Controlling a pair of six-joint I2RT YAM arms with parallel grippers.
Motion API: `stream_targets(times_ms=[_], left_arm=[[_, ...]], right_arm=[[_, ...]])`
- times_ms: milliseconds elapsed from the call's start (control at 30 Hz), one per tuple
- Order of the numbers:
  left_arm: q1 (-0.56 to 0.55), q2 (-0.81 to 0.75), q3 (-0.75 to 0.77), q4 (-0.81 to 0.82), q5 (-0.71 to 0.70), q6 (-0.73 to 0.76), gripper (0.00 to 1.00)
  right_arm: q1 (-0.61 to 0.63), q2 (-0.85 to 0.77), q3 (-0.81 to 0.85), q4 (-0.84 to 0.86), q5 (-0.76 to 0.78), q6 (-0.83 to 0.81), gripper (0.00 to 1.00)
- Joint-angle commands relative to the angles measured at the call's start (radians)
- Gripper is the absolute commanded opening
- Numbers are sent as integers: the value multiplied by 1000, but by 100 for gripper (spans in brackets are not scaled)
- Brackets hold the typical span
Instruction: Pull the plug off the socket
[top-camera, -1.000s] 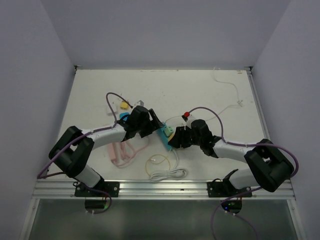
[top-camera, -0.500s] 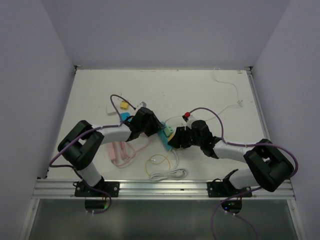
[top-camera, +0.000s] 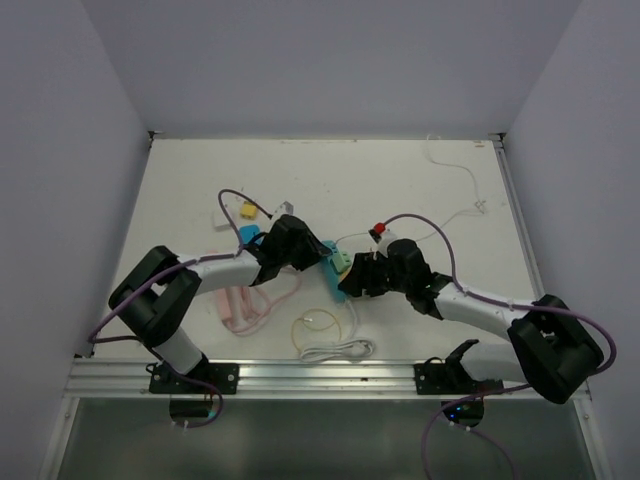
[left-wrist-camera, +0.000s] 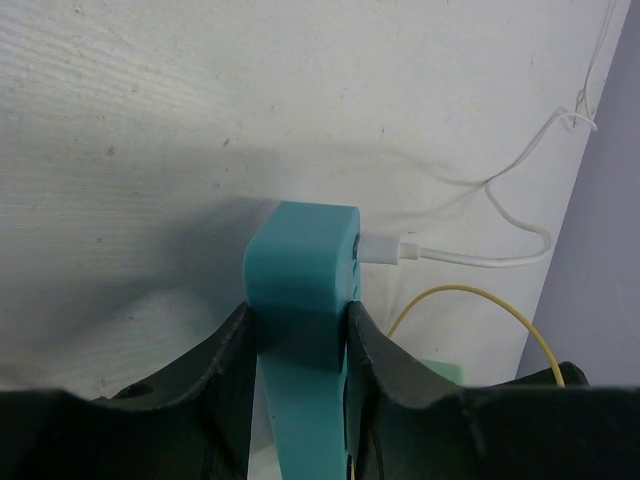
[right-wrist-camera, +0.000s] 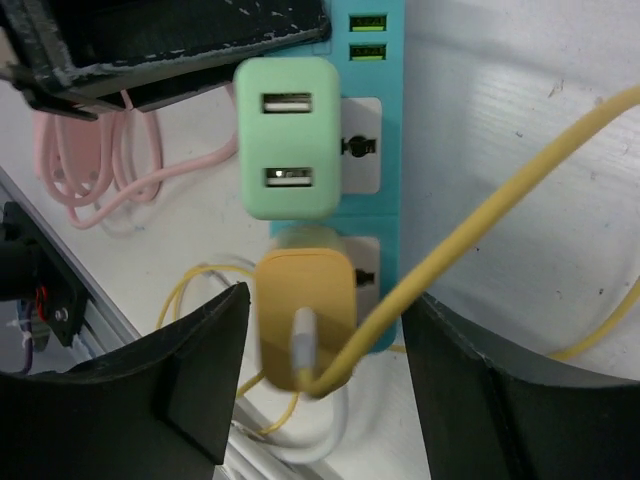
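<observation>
White table (top-camera: 400, 180), pale lavender walls (top-camera: 330, 60)

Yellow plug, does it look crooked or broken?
Nothing looks broken. The yellow plug sits on the teal power strip next to the green adapter, but it is blurred, so I cannot tell if it is crooked.

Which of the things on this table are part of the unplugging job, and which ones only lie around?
For the job: teal power strip, yellow plug, left gripper clamping the strip, right gripper open around the plug.
Lying about: pink cable, white cable coil, green adapter plugged into the strip.
</observation>
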Motion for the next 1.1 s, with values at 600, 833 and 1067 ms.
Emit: stream_targets(times_ms=[600,833,1067], left_arm=[[2,-116,-14,-112,-151,69,0],[2,-103,-13,-106,-138,69,0],[2,-90,-11,-101,-132,72,0]], right_arm=[[33,-58,103,-130,28,57,73],[47,10,117,-63,33,66,65],[47,31,95,19,28,52,59]])
